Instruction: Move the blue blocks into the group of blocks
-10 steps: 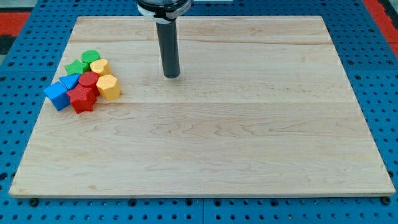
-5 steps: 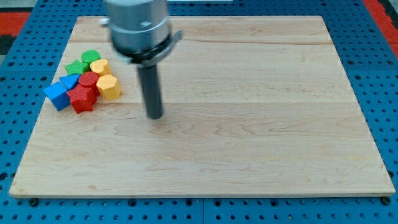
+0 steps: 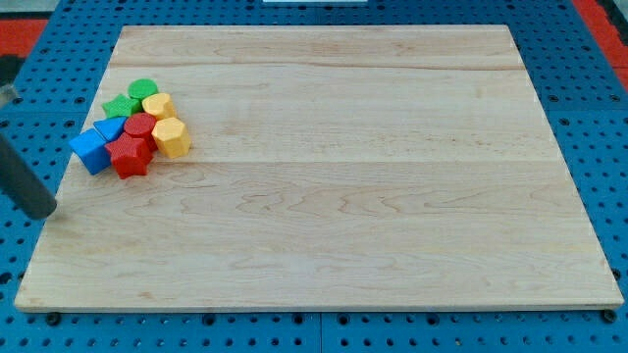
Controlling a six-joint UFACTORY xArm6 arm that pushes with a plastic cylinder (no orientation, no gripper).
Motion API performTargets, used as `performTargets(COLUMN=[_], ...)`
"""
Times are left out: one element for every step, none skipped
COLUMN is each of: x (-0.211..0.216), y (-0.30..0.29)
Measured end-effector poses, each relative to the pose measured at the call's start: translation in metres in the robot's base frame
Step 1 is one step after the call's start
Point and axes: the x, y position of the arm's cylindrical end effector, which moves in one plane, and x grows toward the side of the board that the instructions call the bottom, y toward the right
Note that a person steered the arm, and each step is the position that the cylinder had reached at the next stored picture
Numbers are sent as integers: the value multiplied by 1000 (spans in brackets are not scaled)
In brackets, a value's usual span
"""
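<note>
All the blocks sit in one tight cluster at the board's upper left. A blue cube (image 3: 89,149) is at the cluster's left end, touching a blue triangular block (image 3: 110,127) and a red star-shaped block (image 3: 129,157). A red cylinder (image 3: 139,126) sits in the middle. A green star block (image 3: 122,105) and a green cylinder (image 3: 143,89) are at the top. Two yellow blocks (image 3: 158,105) (image 3: 172,137) are on the right side. My tip (image 3: 41,213) is off the board's left edge, below and left of the blue cube, well apart from it.
The wooden board (image 3: 373,186) lies on a blue pegboard table (image 3: 20,118). A red area shows at the view's top corners (image 3: 601,15).
My rod swept from the board's upper middle down and far left, ending off the board's left edge. No block has moved.
</note>
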Motion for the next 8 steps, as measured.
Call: performTargets(x=[-24, -32, -43, -57, -70, -71, -77, -86], y=[-2, -7, -1, 0, 6, 24, 36, 49])
